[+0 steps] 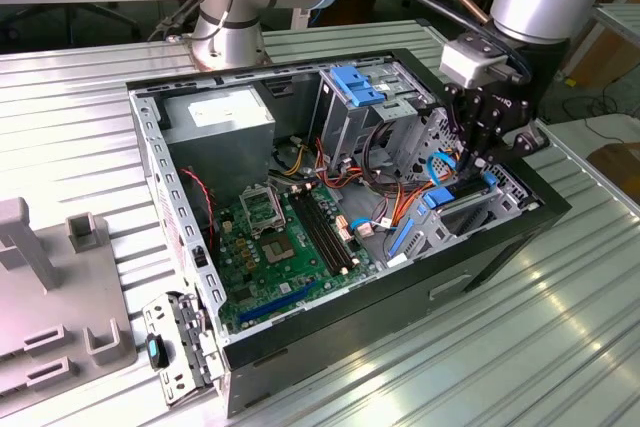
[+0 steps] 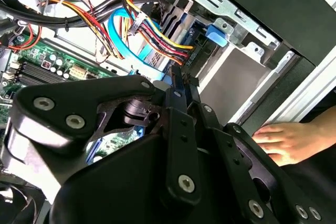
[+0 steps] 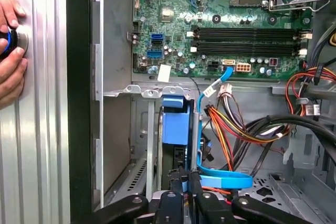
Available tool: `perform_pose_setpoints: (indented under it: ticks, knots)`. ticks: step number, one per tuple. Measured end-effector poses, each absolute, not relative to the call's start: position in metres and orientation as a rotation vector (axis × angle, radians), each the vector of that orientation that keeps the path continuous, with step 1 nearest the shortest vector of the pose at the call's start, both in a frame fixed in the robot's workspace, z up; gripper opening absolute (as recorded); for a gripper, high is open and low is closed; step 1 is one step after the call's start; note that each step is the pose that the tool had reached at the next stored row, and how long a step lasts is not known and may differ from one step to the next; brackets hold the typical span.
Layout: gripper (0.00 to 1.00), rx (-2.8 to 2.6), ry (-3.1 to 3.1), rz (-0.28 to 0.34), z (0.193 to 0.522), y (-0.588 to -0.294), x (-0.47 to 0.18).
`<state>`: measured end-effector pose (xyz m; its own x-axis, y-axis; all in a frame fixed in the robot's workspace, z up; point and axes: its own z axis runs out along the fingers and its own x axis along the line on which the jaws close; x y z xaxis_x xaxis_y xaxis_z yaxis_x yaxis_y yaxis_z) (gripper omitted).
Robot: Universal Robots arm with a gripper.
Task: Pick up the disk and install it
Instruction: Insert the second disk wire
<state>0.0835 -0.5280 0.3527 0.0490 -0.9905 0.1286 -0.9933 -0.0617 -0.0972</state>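
Exterior view: the gripper (image 1: 470,162) reaches down into the open case (image 1: 500,237) at the exterior view's right end, fingers pinched on the disk (image 1: 462,190), which stands on edge in the lower bay, blue rail uppermost. The case lies on a ribbed metal table (image 1: 80,117); a grey fixture (image 1: 50,297) sits at the exterior view's left.

Second wrist view: black gripper links (image 2: 178,129) close together above the blue rail (image 2: 157,61). A hand (image 2: 286,140) rests beside the case.

First wrist view: the disk's blue carrier (image 3: 175,121) sits upright in the bay below the motherboard (image 3: 220,19). A hand (image 3: 10,51) holds a round knob on the table.
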Motion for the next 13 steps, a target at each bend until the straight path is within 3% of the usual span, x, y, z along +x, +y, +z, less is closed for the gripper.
perform_pose_setpoints:
  ticks: [13]
  knots:
    - [0.16,2.32,-2.107,0.266,0.3494,-0.5329,0.0789]
